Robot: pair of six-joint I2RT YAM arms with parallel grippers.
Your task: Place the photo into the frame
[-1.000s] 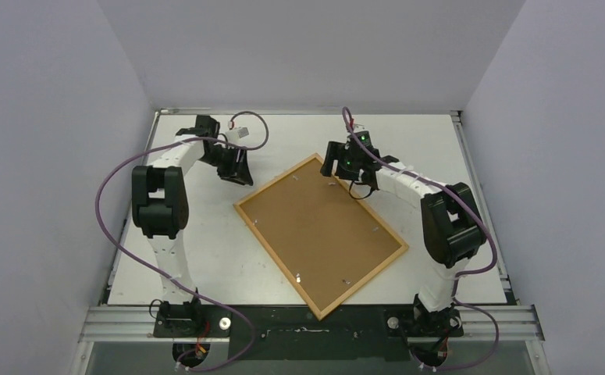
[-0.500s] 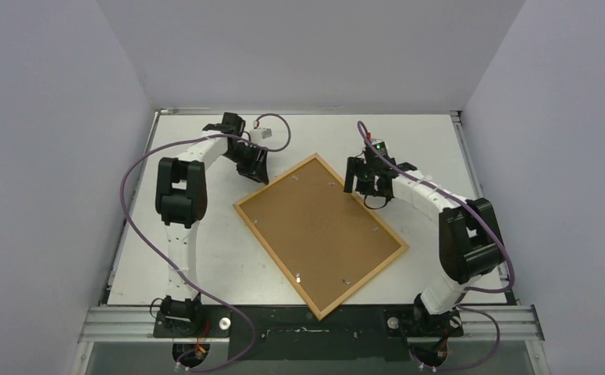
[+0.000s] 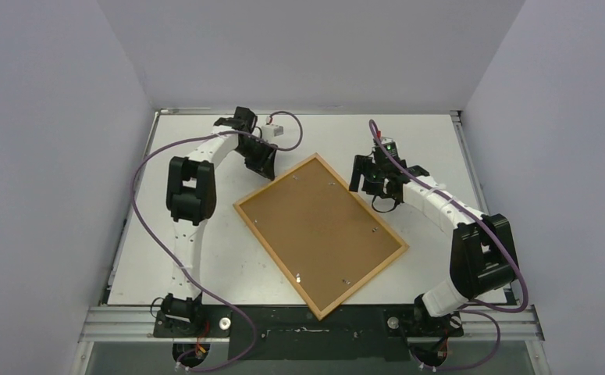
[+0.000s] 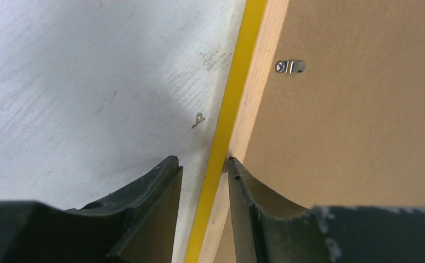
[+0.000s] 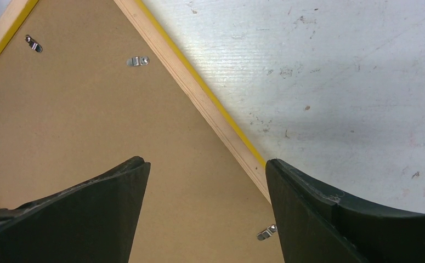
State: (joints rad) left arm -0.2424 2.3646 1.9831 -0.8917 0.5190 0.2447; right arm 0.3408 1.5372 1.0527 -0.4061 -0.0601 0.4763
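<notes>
Left pincer (image 4: 202,161) and right pincer (image 5: 204,164), both open, at the frame (image 4: 237,104)
Left straddles the yellow-and-wood rim, narrowly parted; right hangs wide above the adjoining rim. The frame lies back up, askew, mid-tabletop (image 3: 439,141), brown backing panel (image 3: 318,230) inside, one corner by the near edge.

The frame (image 4: 225,118) shows a bright yellow edge beside a pale wood-coloured back, around a plain mid-brown backing panel (image 3: 320,234) dotted with small shiny silver clips (image 4: 290,66). The worktop (image 3: 439,141) is white with faint grey scuffs and specks. The left end effector (image 4: 202,163) and right end effector (image 5: 204,163) are dull black.
</notes>
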